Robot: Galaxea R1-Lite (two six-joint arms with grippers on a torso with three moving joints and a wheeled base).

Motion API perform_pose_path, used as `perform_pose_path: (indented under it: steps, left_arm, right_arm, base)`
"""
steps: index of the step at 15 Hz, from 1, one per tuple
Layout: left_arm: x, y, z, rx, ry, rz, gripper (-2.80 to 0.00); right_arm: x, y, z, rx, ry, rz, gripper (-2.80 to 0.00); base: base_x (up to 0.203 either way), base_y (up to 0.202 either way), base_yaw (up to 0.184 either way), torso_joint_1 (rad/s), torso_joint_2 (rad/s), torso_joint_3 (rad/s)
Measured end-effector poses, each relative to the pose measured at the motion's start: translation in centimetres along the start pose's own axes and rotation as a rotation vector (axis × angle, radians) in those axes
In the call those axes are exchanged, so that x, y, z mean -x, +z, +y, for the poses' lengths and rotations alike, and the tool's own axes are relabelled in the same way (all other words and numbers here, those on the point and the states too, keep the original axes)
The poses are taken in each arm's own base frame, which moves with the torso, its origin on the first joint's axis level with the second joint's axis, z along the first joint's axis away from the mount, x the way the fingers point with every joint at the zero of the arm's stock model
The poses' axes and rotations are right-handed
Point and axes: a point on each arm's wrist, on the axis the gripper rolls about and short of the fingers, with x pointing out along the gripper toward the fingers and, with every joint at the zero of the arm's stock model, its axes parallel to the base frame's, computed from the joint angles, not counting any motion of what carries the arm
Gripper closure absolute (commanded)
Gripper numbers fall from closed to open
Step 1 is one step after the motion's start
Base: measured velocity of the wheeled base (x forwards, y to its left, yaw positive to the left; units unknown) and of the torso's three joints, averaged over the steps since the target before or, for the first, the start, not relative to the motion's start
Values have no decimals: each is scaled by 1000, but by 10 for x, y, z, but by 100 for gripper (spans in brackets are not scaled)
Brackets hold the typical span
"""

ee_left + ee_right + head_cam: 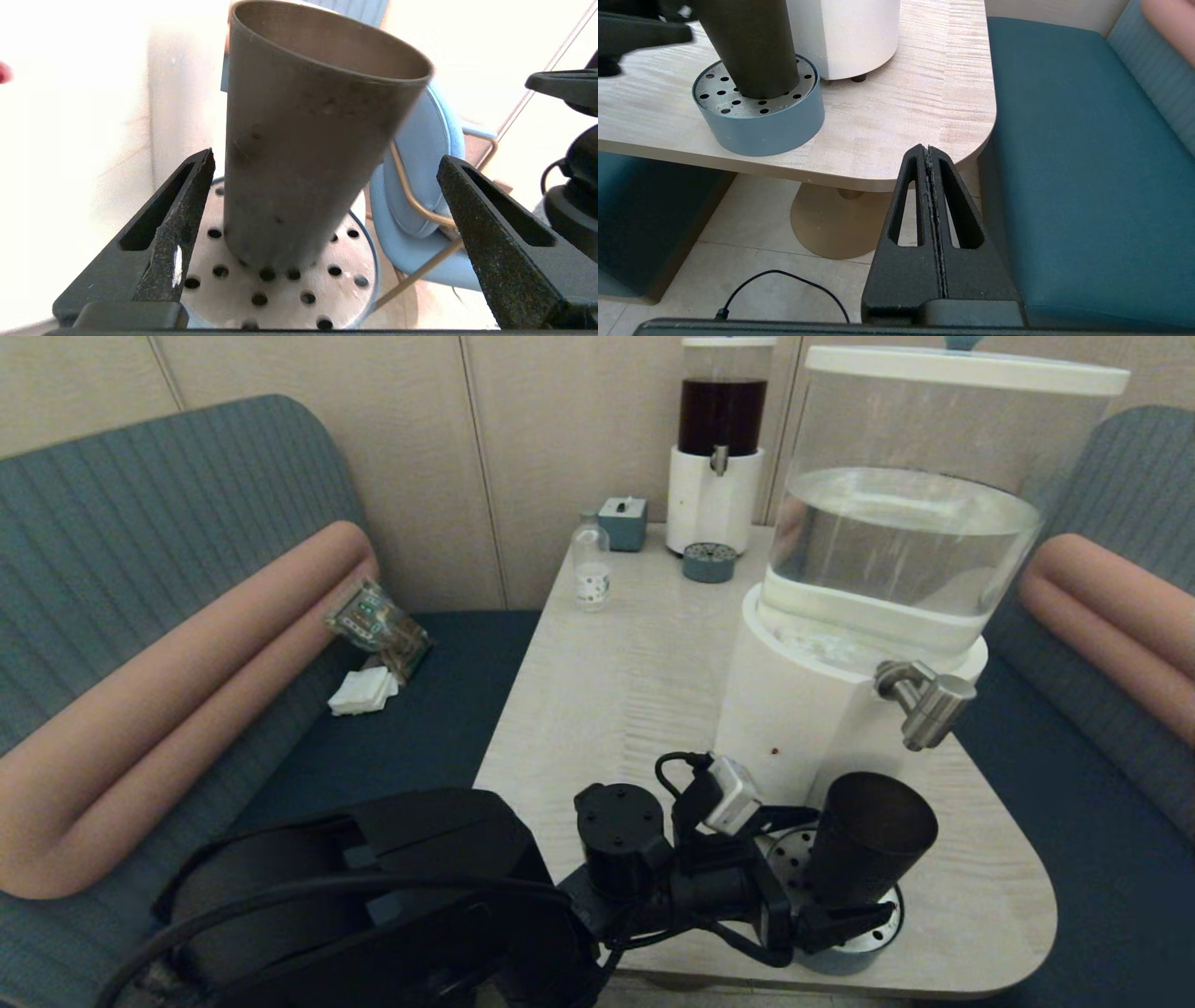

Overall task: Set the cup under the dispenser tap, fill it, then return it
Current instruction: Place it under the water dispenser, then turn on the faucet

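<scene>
Lower right of the head view: the cup [870, 840] stands on a perforated drip tray [878, 926], below the dispenser tap [926, 703]. Left gripper [322, 214] fingers spread wide around it, not touching; closing unevenly could tip it. Right gripper [930, 156] pressed together, parked off the table

The cup [308, 140] stands on a round perforated metal drip tray [285, 284], leaning slightly in this view, its open mouth up. The left pincer [322, 205] is spread wide, one finger on each side of the cup (neither touches it). Beyond sits a pale blue chair [420, 186].
</scene>
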Motion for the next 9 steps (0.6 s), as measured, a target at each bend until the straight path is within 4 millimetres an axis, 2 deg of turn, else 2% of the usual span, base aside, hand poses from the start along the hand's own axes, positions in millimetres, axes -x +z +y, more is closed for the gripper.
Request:
perform_pose_path:
  steps: [5, 6, 9]
  left_arm:
    - [31, 18, -6, 17, 43, 30, -280]
    - [39, 24, -7, 19, 56, 35, 0]
    - [66, 41, -16, 26, 92, 49, 0]
  right_arm:
    - [0, 0, 0, 0, 0, 0, 0]
    - [0, 0, 0, 0, 0, 0, 0]
    - [0, 0, 0, 0, -1, 0, 0]
  base:
    - [0, 0, 0, 0, 0, 0]
    - [0, 0, 0, 0, 0, 0]
    - [0, 0, 0, 0, 0, 0]
